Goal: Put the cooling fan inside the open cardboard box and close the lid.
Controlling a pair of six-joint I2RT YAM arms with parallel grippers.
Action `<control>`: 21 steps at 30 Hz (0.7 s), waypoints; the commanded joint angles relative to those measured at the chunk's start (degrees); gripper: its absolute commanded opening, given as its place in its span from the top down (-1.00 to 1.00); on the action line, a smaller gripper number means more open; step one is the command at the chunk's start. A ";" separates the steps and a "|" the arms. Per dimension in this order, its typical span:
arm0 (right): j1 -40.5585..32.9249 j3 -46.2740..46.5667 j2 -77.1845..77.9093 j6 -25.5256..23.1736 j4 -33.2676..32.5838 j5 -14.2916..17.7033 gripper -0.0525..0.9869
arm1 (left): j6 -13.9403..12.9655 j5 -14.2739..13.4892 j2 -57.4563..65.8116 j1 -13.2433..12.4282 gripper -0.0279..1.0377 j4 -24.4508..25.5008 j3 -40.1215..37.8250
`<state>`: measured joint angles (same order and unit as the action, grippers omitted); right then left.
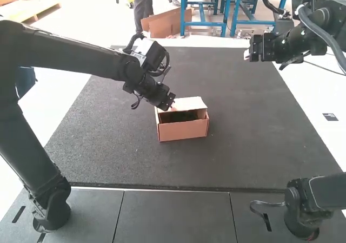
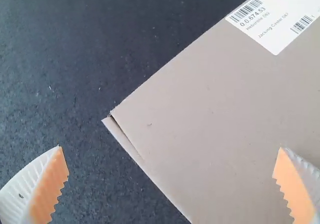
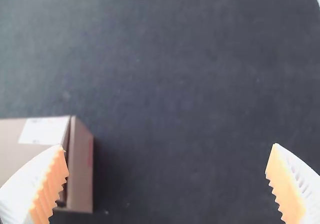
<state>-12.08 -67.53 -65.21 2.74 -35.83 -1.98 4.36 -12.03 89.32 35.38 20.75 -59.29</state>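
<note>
Fan (image 1: 181,115) in box (image 1: 183,129) from high view; left claw (image 2: 168,151), right claw (image 3: 167,149) gape empty

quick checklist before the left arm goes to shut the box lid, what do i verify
1. fan in cardboard box: ok, a dark shape lies inside.
2. fan fully below the rim: cannot tell.
3. lid shut: not ok, the flap stands open along the box's far edge.
4. left gripper open and empty: ok.
5. left gripper placed at the lid: ok, it sits by the flap's left end; contact cannot tell.
6. right gripper clear of the box: ok, raised far off to the right, open.
</note>
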 commanded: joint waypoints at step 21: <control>0.74 0.47 0.43 -0.63 -0.55 -1.36 -0.84 | 0.12 -0.54 1.12 4.35 -0.87 -5.28 4.97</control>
<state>-12.08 -67.53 -65.21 2.57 -36.56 -2.52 4.36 -12.23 89.73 39.09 16.16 -54.94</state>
